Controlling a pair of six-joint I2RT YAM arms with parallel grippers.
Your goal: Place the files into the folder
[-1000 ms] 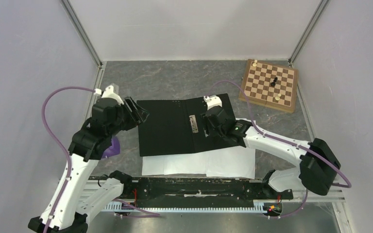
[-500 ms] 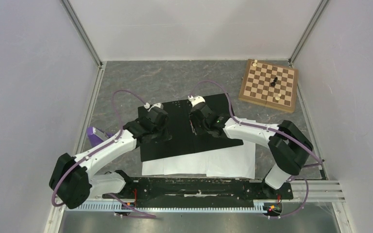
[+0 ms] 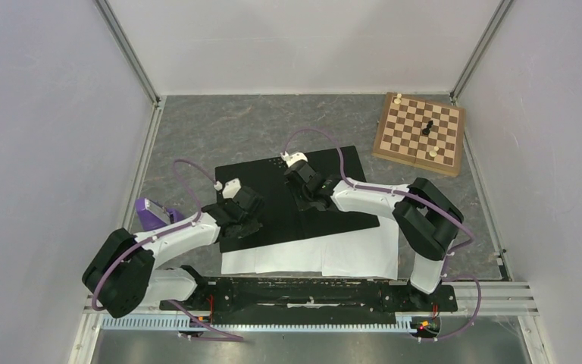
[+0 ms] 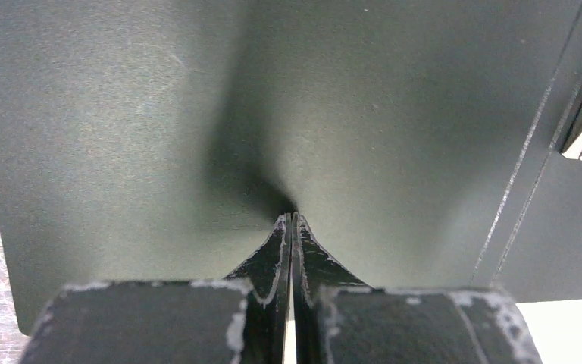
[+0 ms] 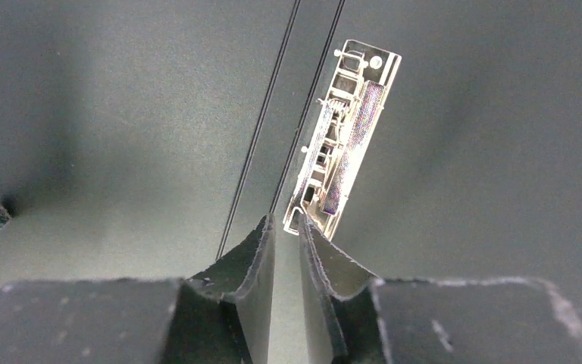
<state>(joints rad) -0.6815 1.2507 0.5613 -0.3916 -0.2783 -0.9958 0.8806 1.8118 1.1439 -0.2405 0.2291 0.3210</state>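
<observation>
Top external view showed the folder (image 3: 273,182) lying open in the middle of the desk (image 3: 220,129), black inner faces up. The sheets (image 3: 348,254) were just below it in the frame, their far edge tucked under the folder's near edge. None were inside yet.

A second earlier the left arm (image 3: 189,231) had been off at the folder's left edge. It had since swung in and come down on the lower part of the left leaf. In the left wrist view its jaws were pressed fully together, tips touching the black face and gripping nothing.

The right arm (image 3: 367,199) had shifted leftward from the right leaf to the spine. In the right wrist view its jaws stood a narrow slit apart, empty, with the tips just at the near end of the metal clip (image 5: 345,136). The folder had also skewed slightly under the two arms.

That likely meant the opening step was finished: the covers were held flat, and the clip and the sheets remained to be dealt with. The chessboard (image 3: 420,133) sat in the upper right, well apart.
</observation>
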